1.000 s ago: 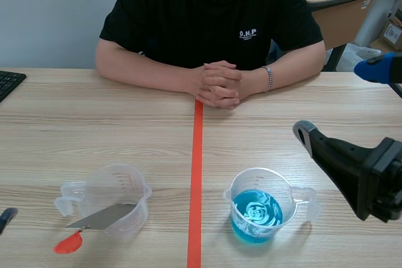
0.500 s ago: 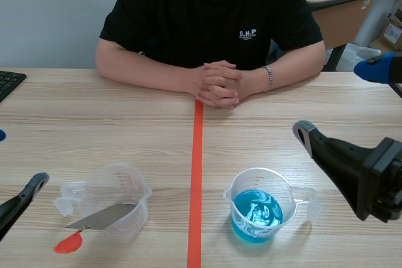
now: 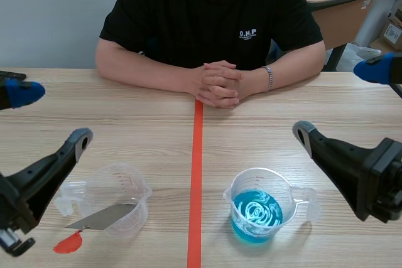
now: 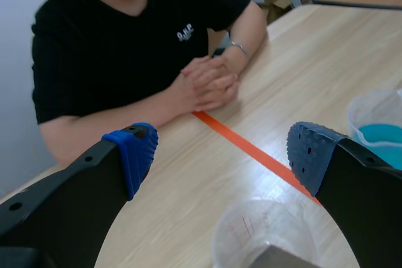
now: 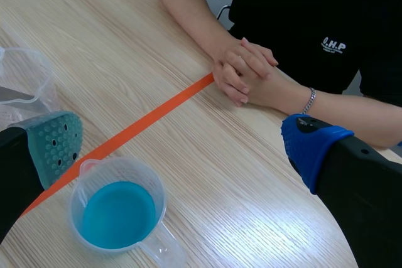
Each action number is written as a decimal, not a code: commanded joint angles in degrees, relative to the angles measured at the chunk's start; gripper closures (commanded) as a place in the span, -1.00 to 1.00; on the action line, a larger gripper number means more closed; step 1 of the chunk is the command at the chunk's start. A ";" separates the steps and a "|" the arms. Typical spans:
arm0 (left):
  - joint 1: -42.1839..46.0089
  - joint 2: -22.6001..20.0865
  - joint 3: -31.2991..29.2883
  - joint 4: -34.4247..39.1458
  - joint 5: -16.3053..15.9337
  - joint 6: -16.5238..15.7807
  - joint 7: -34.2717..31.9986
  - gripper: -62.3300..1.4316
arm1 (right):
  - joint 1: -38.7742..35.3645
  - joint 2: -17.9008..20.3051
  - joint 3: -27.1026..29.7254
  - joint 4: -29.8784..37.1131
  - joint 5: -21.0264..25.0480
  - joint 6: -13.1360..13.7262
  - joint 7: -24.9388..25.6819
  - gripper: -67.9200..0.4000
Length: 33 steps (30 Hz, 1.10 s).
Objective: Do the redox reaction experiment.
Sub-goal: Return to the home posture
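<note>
Scene view: the left gripper [image 3: 50,115] is held spread near a clear cup [image 3: 119,194] containing a metal sheet [image 3: 100,218]; the right gripper [image 3: 340,101] is held spread beside a cup of blue liquid [image 3: 257,208].

A clear plastic jug of blue liquid [image 3: 256,208] stands near the right gripper [image 3: 337,100], a second clear jug [image 3: 119,196] holding a grey metal strip [image 3: 100,218] near the left gripper [image 3: 50,116]; both with fingers spread.

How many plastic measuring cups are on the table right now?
2. The left cup, holding a metal strip, stands left of the tape line; the right cup, holding blue liquid, stands right of it. None appears hidden.
</note>
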 commanded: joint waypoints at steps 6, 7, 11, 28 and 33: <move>-3.15 2.43 0.42 0.31 -0.37 -4.55 0.68 -0.48 | 0.52 0.15 -0.15 0.81 0.42 -0.20 0.66 -1.00; -3.58 2.43 0.85 0.31 -0.37 -4.96 0.74 -0.48 | 0.52 0.15 -0.15 0.81 0.42 -0.20 0.66 -1.00; -4.35 2.43 2.78 0.28 -0.33 -5.44 2.36 -0.48 | 0.52 0.15 -0.15 0.81 0.44 -0.20 0.68 -1.00; -4.61 2.40 3.48 0.02 -0.17 -5.55 5.44 -0.48 | 0.52 0.15 -0.17 0.81 0.74 -0.22 1.22 -1.00; -4.61 2.40 3.48 0.02 -0.22 -5.57 5.42 -0.48 | 0.52 0.13 -0.17 0.81 0.87 -0.22 2.67 -1.00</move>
